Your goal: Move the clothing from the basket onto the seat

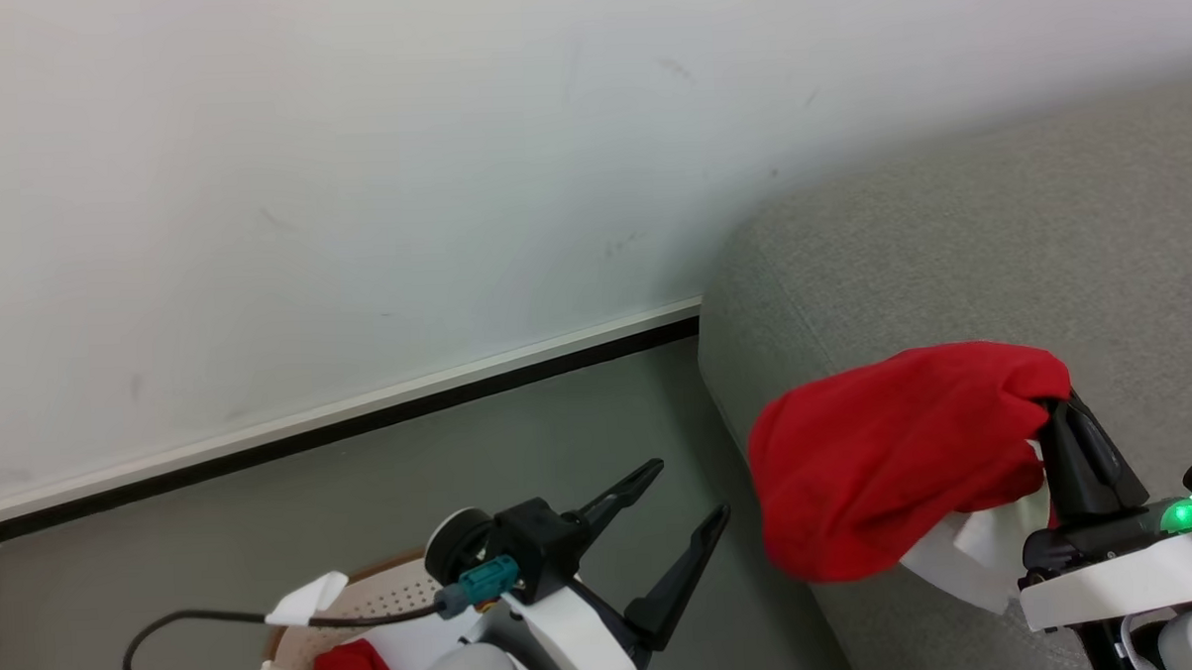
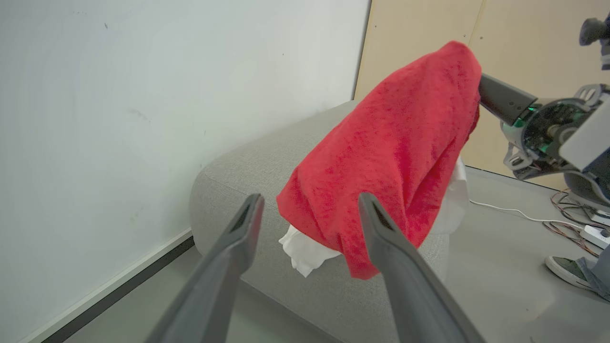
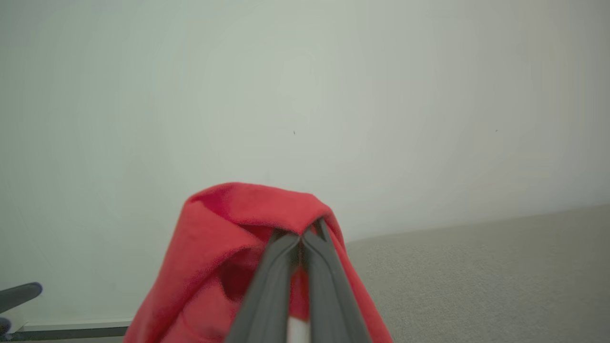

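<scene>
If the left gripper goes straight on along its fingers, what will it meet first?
Probably the red garment hanging from the right gripper, with the seat behind it; depth is unclear.

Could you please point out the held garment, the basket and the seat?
garment [image 1: 878, 454]: head view, its red middle.
basket [image 1: 385, 586]: head view, perforated wall.
seat [image 1: 1000, 251]: head view, bare grey top.

Scuffed white wall [image 1: 353, 185] meets grey floor [image 1: 266, 525] at a pale skirting board [image 1: 361, 408]. Tan panel [image 2: 524, 47] beyond. Cables [image 2: 564, 224], a socket strip [image 2: 598, 234] and a person's shoe [image 2: 564, 269] lie on the floor.
</scene>
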Robot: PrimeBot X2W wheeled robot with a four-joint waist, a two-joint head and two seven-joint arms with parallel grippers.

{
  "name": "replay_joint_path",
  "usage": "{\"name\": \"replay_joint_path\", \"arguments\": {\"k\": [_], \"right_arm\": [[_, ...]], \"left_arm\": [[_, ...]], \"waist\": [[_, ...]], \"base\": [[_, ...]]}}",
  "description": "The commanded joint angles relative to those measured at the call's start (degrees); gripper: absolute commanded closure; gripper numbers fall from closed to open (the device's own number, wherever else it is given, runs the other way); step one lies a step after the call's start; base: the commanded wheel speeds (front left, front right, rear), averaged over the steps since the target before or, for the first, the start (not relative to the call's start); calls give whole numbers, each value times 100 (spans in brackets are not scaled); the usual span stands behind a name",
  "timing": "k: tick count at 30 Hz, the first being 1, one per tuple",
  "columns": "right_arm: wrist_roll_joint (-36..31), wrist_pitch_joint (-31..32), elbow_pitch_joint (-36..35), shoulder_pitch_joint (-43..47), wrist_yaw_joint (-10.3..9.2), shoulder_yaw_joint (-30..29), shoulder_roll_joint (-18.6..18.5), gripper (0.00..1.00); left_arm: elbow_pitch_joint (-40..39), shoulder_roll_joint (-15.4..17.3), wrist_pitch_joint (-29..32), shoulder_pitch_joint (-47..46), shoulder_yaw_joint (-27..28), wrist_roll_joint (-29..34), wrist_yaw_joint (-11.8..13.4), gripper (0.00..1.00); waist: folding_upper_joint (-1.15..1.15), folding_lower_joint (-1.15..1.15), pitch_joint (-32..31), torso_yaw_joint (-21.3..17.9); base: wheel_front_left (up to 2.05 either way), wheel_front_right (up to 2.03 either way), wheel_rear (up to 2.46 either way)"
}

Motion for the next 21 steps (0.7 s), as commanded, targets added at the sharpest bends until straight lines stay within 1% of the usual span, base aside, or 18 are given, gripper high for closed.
{"name": "replay_joint_path", "arguments": {"k": [1,5,11,16,21], "right_arm": [[-41,0,-55,87,-12,-51,-34,100],[-46,0,-133,136,-12,-84,-30,100],[-55,0,-156,92,-12,-121,-17,100],[-73,0,-222,-199,-12,-151,-112,100],[-14,1,-231,-703,-12,-290,-338,100]], "left_arm": [[35,21,-26,26,13,55,8,0],[78,7,-39,25,28,83,0,0],[107,-26,-56,-11,40,96,-21,0],[82,-10,-57,-137,35,169,-37,0],[37,67,39,-358,32,214,-59,0]], "waist": [[-1,0,16,-151],[-1,0,39,-284],[-1,0,93,-341],[-1,0,325,-288],[-1,0,776,-124]], "base": [[0,0,0],[0,0,0],[0,0,0],[0,0,0],[0,0,0]]}}
